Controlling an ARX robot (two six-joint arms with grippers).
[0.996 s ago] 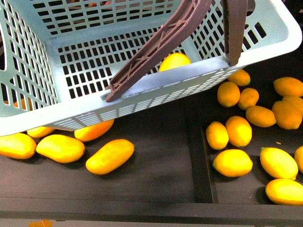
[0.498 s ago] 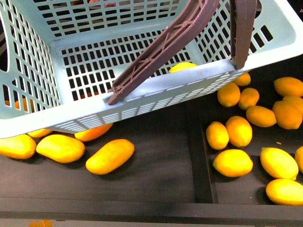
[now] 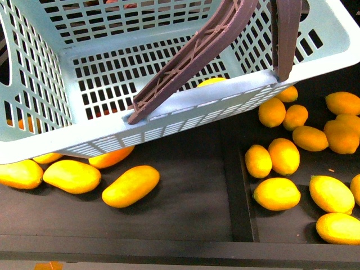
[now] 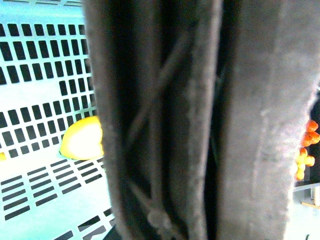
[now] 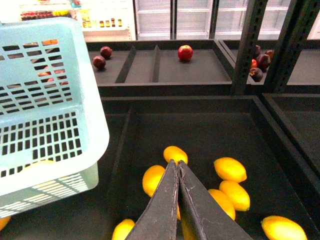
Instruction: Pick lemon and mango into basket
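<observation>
Lemon (image 4: pixel 84 139) sits in the tilted basket (image 3: pixel 185 109); mango (image 3: pixel 130 185) lies near-left, under it. Looks smooth, firm, probably slippery, so grab it mid-body. Right gripper (image 5: pixel 176 165) is pressed together and empty; left gripper, can't tell.

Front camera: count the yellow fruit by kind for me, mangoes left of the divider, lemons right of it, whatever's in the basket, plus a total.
Mangoes left of the divider: 5, two half under the basket
Lemons right of it: 13
Lemon inside the basket: 1
Total: 19
</observation>
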